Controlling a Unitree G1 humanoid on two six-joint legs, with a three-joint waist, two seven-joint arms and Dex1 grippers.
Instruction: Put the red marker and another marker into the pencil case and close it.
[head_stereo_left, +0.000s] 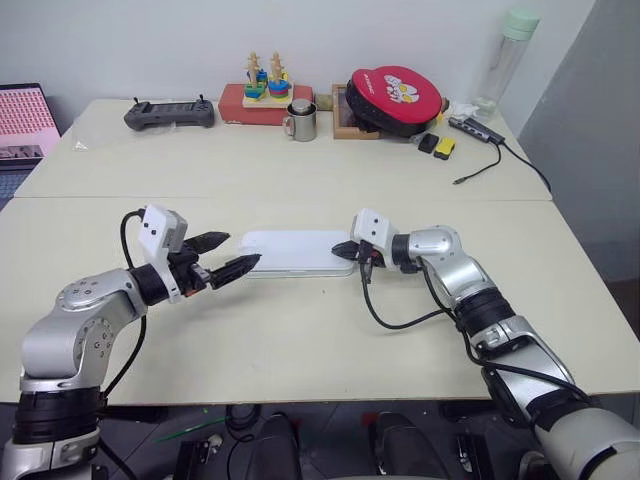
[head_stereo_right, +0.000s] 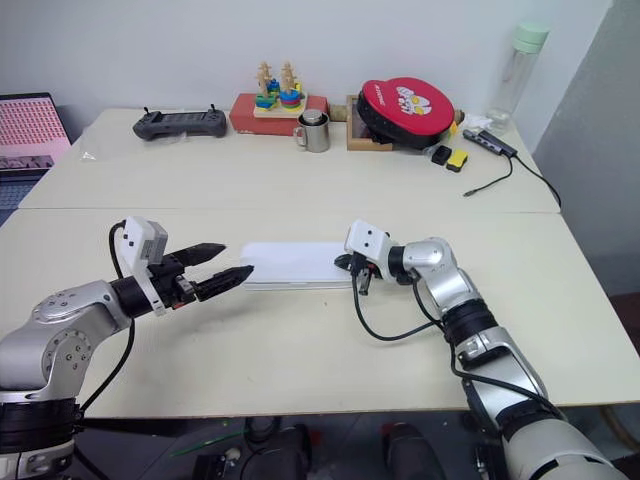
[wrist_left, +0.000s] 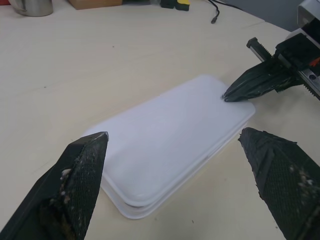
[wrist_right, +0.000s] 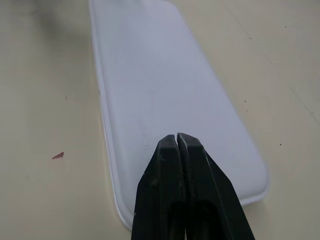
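The pencil case (head_stereo_left: 296, 252) lies flat with its lid up on the cream table (head_stereo_left: 300, 340), and everything else sits well behind it. Farthest back from the case, along the wall edge, stand a red box with a stacking toy (head_stereo_left: 264, 95), a steel mug (head_stereo_left: 301, 120) just in front of that box, a round red and black pouch (head_stereo_left: 395, 99) resting on a wooden tray, and a tall clear bottle with a pale green cap (head_stereo_left: 506, 62). Behind and to the left of the case lies a dark handheld controller (head_stereo_left: 170, 114); further left, at the table's edge, a laptop screen (head_stereo_left: 24, 120) shows pink. Behind and to the right of the case lie a small black block (head_stereo_left: 428, 143) and a yellow block (head_stereo_left: 445, 148), with a grey hub (head_stereo_left: 478, 128) trailing a black cable across the table.

Nothing lies between the case and either arm. The left gripper (head_stereo_left: 226, 254) is at the case's left end with its two fingers spread wide and nothing between them. The right gripper (head_stereo_left: 347, 250) has its fingers pressed together, holding nothing, and the tip rests on the lid at the case's right end.

The table is two cream tops joined by a seam running behind the case. A plain pale wall stands behind the table.
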